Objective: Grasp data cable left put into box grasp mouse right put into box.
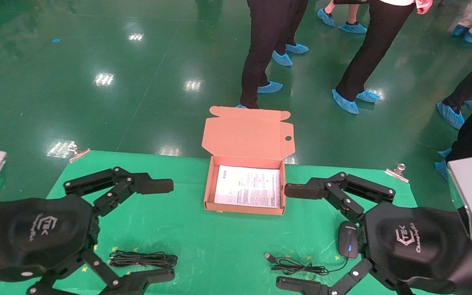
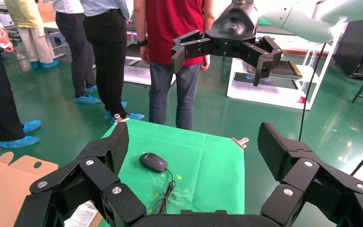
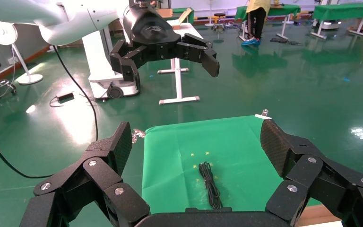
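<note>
The data cable (image 1: 143, 259), a black wound bundle, lies on the green cloth at the front left; it also shows in the right wrist view (image 3: 210, 184). The black mouse (image 1: 348, 239), its wheel lit blue, lies at the front right, with its thin USB cord (image 1: 297, 266) trailing left; it also shows in the left wrist view (image 2: 153, 162). The open brown box (image 1: 208, 184) sits at the middle back, with a white printed sheet inside. My left gripper (image 1: 162, 231) hovers open above the cable. My right gripper (image 1: 291, 237) hovers open high above the table. Both are empty.
The green cloth (image 1: 228, 246) covers the table and is held by metal clips (image 1: 398, 172) at the back corners. Several people in blue shoe covers (image 1: 344, 100) stand on the green floor beyond the table's far edge. The box lid (image 1: 246, 133) stands open, leaning back.
</note>
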You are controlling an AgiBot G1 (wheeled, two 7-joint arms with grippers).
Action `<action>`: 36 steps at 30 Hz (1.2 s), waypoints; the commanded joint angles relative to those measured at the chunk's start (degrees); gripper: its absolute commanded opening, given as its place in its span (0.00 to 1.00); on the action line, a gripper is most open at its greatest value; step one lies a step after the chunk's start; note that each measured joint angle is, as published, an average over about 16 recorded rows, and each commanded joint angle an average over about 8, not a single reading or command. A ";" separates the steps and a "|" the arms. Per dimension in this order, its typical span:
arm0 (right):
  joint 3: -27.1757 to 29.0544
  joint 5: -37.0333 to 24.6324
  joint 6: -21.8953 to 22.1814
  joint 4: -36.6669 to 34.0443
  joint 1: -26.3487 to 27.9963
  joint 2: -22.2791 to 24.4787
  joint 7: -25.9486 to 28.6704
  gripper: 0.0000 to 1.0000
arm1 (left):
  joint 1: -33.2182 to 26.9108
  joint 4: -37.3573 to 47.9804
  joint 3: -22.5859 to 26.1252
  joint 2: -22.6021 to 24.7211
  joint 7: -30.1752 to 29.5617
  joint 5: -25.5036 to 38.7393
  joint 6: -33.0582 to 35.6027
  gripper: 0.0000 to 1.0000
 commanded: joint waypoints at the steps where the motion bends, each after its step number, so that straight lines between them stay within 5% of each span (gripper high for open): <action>1: 0.00 0.00 0.00 0.00 0.00 0.00 0.00 1.00 | 0.00 0.00 0.00 0.00 0.00 0.00 0.00 1.00; 25: 0.00 -0.18 -0.15 0.03 0.14 0.08 -0.21 1.00 | -0.12 -0.02 0.12 0.12 0.01 0.16 0.01 1.00; 36: -2.83 -9.60 -2.77 -0.04 5.46 1.13 -3.55 1.00 | -5.54 1.25 5.49 1.71 -0.69 9.92 2.86 1.00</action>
